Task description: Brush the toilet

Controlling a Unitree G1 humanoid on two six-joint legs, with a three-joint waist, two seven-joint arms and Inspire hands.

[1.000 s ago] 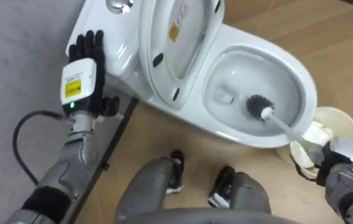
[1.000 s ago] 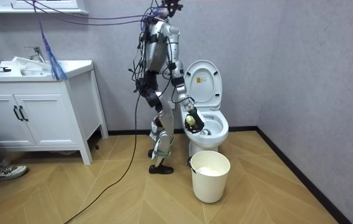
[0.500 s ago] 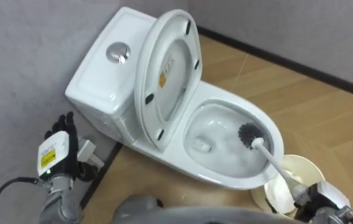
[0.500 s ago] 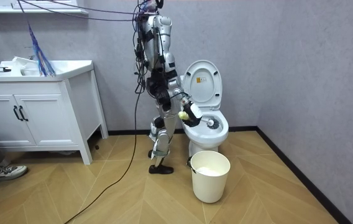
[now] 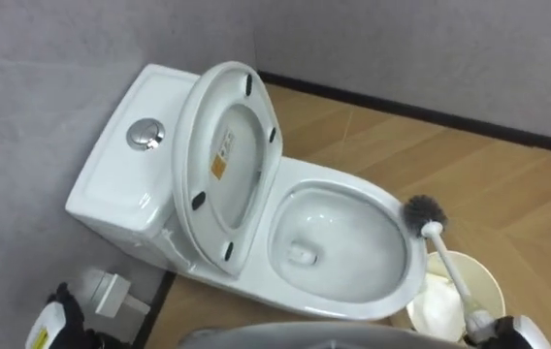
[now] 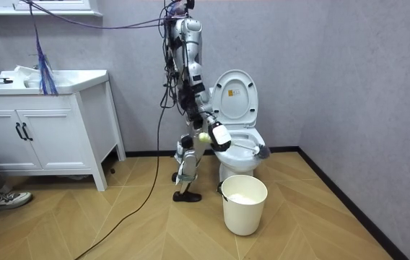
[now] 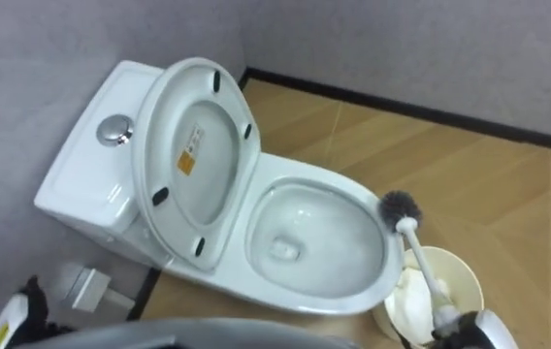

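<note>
Right eye view: at the lower edge the right hand [image 7: 475, 333] is seen curled round the handle of the brush [image 5: 448, 264]. The bristled head is held at the outer rim of the toilet [image 5: 353, 190], out of the bowl. The handle crosses the bucket [image 5: 489, 279], which is just beside the bowl. Open floor [image 5: 518, 184] lies beyond, bounded by a dark skirting [image 5: 402, 107]. A yellow label [image 5: 219, 161] is stuck inside the upright lid; its print cannot be read. The left hand [image 5: 50, 326] is seen at the lower left corner, and its state cannot be told.
</note>
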